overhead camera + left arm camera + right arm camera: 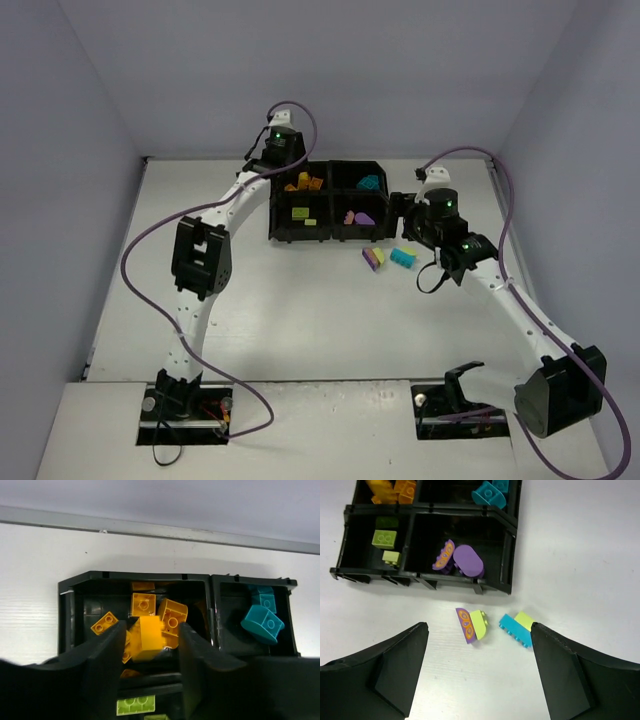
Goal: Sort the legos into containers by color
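Left gripper (151, 630), jaws apart, has an orange brick (147, 639) between them (over the tray (67, 611), in its orange box). Right gripper (479, 628) gapes wide above a purple brick (465, 626) and a cyan brick (511, 628) on the white table (580, 555). Grey walls (330, 70) stand around.

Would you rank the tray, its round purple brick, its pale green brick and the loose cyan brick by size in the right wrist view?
Largest: tray
round purple brick and loose cyan brick: alike, unranked
pale green brick
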`<state>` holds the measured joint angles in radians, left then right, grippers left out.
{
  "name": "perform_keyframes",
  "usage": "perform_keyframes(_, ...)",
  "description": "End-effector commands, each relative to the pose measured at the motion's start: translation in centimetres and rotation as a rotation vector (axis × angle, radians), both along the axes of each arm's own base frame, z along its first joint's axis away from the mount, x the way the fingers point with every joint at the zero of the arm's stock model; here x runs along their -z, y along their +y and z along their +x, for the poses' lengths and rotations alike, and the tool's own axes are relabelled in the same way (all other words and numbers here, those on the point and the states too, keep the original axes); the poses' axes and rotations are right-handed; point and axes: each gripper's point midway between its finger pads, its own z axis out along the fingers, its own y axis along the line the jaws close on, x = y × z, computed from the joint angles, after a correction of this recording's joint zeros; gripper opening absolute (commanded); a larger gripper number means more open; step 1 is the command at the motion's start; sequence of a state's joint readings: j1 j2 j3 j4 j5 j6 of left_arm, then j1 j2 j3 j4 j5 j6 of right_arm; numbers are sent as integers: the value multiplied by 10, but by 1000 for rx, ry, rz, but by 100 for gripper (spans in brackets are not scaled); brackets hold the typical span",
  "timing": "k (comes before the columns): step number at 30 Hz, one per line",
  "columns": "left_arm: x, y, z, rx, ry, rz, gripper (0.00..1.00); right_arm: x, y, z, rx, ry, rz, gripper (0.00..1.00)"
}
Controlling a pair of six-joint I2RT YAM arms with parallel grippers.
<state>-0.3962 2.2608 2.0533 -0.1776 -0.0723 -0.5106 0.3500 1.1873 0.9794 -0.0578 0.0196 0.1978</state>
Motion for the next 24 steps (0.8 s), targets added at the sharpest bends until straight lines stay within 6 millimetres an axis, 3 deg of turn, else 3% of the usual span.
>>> perform_keyframes(1,-76,3,15,-25,-156,-63,45,-8,-11,-3,52,-27,10,80)
perform_keyframes(7,-89,6,6,-11,-167,-56,65,8,-10,-6,45,27,8,79)
perform_keyframes(10,-114,9,-7,2,-185,-60,67,20,-8,-5,46,68,14,76)
perform_keyframes(13,-120,11,-23,19,-160,-56,67,35,-13,-3,86,123,39,73)
perform_keyframes(15,-127,14,-42,35,-140,-58,67,49,-18,0,128,176,54,73)
perform_keyframes(16,-144,14,-56,56,-158,-70,67,55,-24,1,155,201,60,72)
perform_keyframes(17,-128,14,-66,66,-111,-51,67,63,-26,3,169,227,61,72)
perform_keyframes(18,-142,18,-79,75,-125,-50,67,69,-30,4,205,247,67,72)
perform_keyframes(20,-122,18,-100,95,-57,-31,67,81,-32,6,253,285,83,74)
perform_keyframes(21,-134,23,-113,97,-68,-35,67,84,-34,8,278,297,85,75)
perform_keyframes(24,-119,32,-147,122,-1,-41,67,102,-35,9,362,357,117,82)
